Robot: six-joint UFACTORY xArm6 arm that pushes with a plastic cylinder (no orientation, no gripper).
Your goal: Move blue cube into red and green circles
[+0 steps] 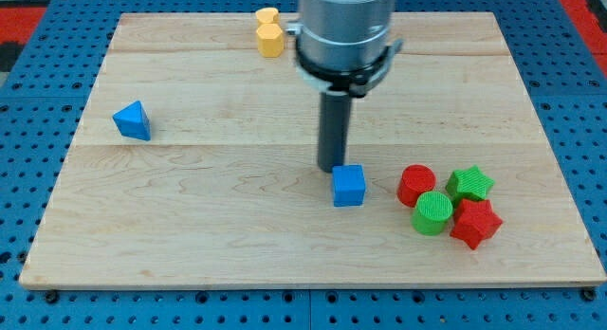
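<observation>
blue cube (348, 185) sits just off the red circle (415, 185), toward the view's left, not yet touching it; the green circle (433, 212) lies just below that red one. my tip (332, 168) rests at the cube's upper-left corner, about touching. no pincer on this rig, only the rod. i judge one short shove remains. bare wooden counter (190, 226) spreads wide left of the cube; the star blocks crowd beyond the circles.

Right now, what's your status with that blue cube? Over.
My tip at blue cube's upper-left edge. Red circle and green circle wait to the view's right. Path between looks clear. Over.
</observation>
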